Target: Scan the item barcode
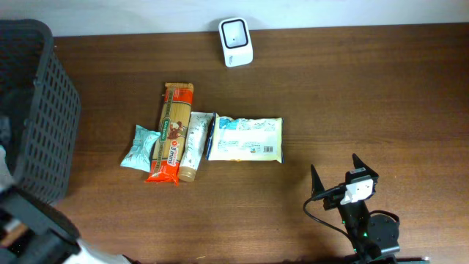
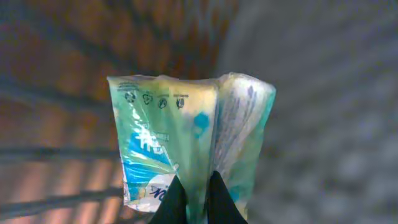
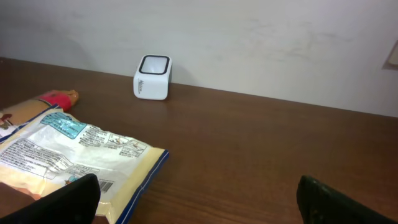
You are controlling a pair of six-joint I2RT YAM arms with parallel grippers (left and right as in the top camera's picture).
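My left gripper (image 2: 198,202) is clamped on the bottom edge of a teal pouch (image 2: 186,137). Mesh fills the view behind it, so I judge it sits in or at the basket (image 1: 44,110) on the worktop's (image 1: 366,95) left edge, well apart from the scanner (image 1: 236,42) at the far edge. The overhead view does not show the pouch itself.

The grip worries me. The fingers pinch only a thin strip of soft film, so the pouch could slide out or flop over on the way across. It could also catch on the basket wall as I lift. I see no barcode on the face toward me, so it may reach the scanner turned the wrong way.

My right gripper (image 1: 335,166) stands wide apart, holding nothing, near the front right corner.

Count:
- one scanner
- one basket
- one held pouch
- four items mid-worktop: a second pouch (image 1: 139,149), pasta (image 1: 173,132), a white pack (image 1: 199,139) and a bag (image 1: 245,139)
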